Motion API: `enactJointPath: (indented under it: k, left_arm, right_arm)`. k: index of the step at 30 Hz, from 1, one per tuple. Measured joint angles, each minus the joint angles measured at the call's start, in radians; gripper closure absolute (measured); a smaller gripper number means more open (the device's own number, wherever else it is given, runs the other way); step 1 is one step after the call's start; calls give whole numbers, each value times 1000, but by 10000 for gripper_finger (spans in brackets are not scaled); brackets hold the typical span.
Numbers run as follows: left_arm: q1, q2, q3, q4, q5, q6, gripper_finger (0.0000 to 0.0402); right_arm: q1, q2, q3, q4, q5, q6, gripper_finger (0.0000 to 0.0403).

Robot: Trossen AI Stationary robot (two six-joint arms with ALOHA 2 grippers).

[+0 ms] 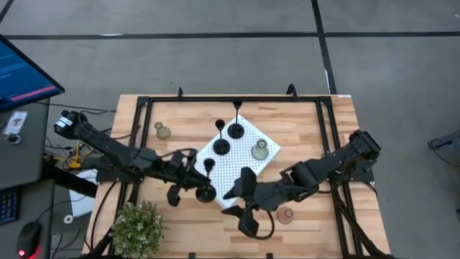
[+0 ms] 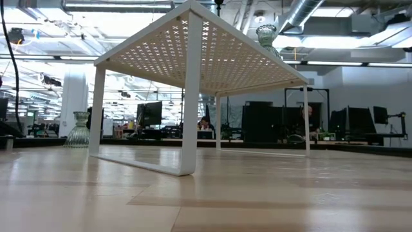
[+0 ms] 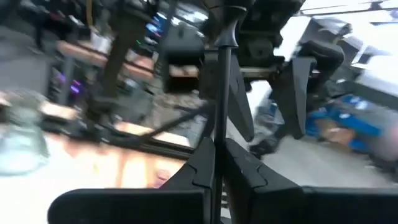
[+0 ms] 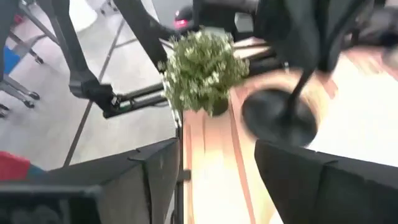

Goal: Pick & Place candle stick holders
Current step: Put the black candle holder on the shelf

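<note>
**Six holders in view, one black holder clamped by the left gripper**

Six candle stick holders show in the high view. Two black ones stand upright on the white perforated board (image 1: 241,160): the far black holder (image 1: 236,130) and the middle black holder (image 1: 221,146), just beside each other. A pale green holder (image 1: 260,150) also stands on the board, near its right corner; the low view shows it on the raised board's top (image 2: 265,35).

The left gripper (image 1: 192,180) is at the board's near-left edge with its fingers (image 3: 239,165) clamped on the thin stem of the third black holder (image 1: 207,188). In the left wrist view that stem (image 3: 221,93) runs straight up between the closed fingers. Its round base (image 4: 280,115) is lifted off the tabletop.

The right gripper (image 1: 241,205) is just beside it, over the board's near corner, its fingers (image 4: 134,180) spread wide apart around nothing; the held holder's base and the bushy plant (image 4: 202,68) lie beyond them.

A second pale green holder (image 1: 162,131) stands alone on the wooden tabletop (image 1: 302,122) left of the board, seen also in the low view (image 2: 78,130). The pink holder (image 1: 285,215) sits on the tabletop near the right arm. The plant (image 1: 136,229) stands at the near-left corner.
</note>
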Motion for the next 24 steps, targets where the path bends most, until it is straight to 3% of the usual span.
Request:
enactJointPath:
  k: [7, 12, 17, 24]
  left_arm:
    - [-10, -123, 0, -112, -231, 238, 390]
    - [-12, -154, -25, -132, -354, 376, 390]
    - [-3, -172, -118, -106, -380, 371, 390]
    - [19, -199, -296, 185, -390, 374, 390]
  right_arm:
    - [100, -20, 0, -18, 123, 48, 222]
    - [204, -38, 0, -15, 361, 49, 252]
    - [297, -42, 0, -3, 615, 49, 276]
    - [343, -42, 0, -1, 760, 87, 295]
